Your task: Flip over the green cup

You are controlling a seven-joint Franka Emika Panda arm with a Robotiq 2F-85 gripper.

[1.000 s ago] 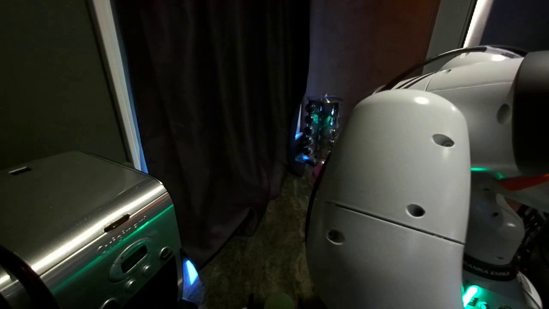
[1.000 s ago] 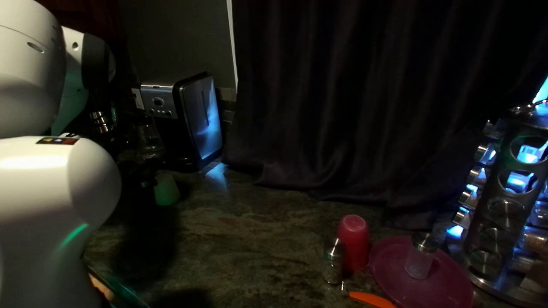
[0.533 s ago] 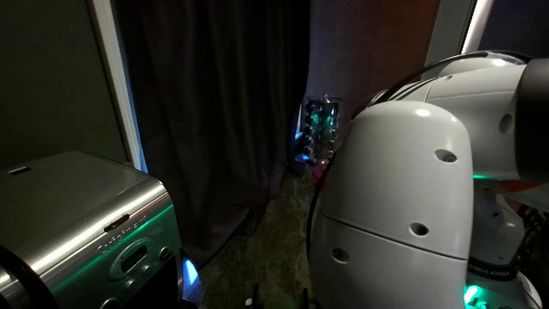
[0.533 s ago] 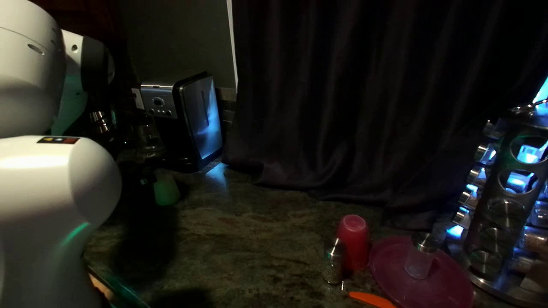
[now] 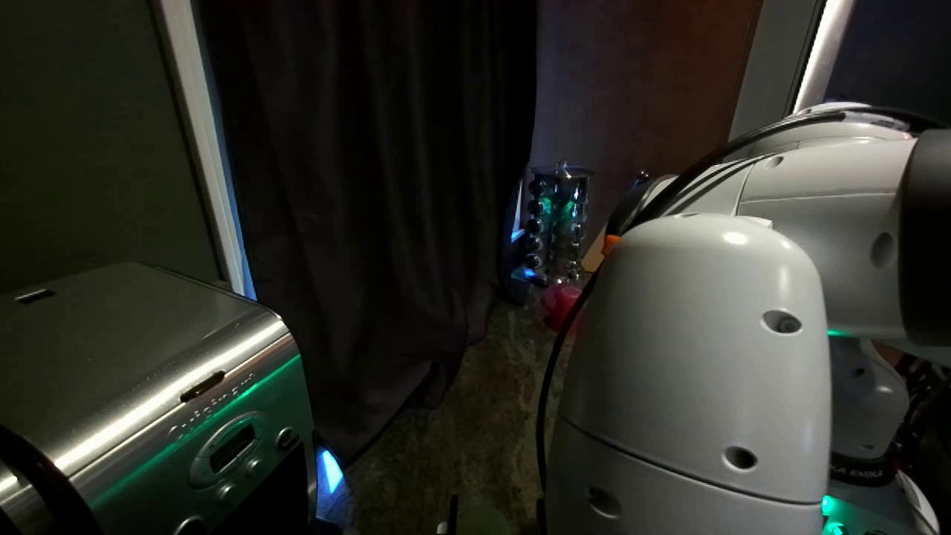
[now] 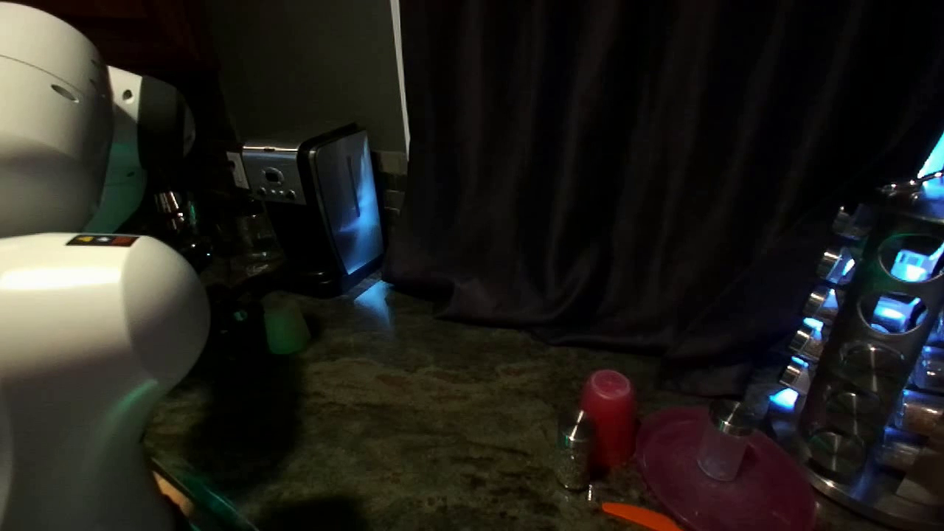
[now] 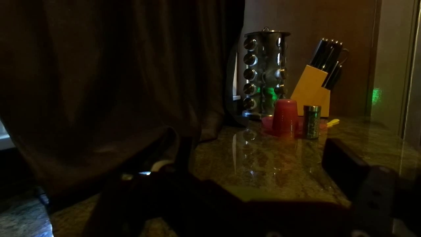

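Note:
The green cup (image 6: pixel 286 327) stands on the dark stone counter in an exterior view. Only its top (image 5: pixel 484 521) shows at the bottom edge of an exterior view. I cannot tell which end is up. In the wrist view a pale green strip of the cup (image 7: pixel 248 193) shows behind the dark gripper body, and the rest is hidden. My gripper (image 7: pixel 263 156) is open, its two dark fingers wide apart with nothing between the tips. In an exterior view the gripper (image 5: pixel 496 513) has one finger on each side of the cup, the left one closer. Contact cannot be made out.
A coffee maker (image 6: pixel 310 206) stands behind the cup. A dark curtain (image 6: pixel 590 162) hangs along the back. Farther along are a red cup (image 6: pixel 609 420), a spice jar (image 6: pixel 574 451), a pink plate (image 6: pixel 671 450), a spice rack (image 7: pixel 265 72) and a knife block (image 7: pixel 310 90).
The arm has sunk lower, and the gripper fingers have shifted a little to the right past the cup in an exterior view. More of the red cup shows there. The green cup has not moved.

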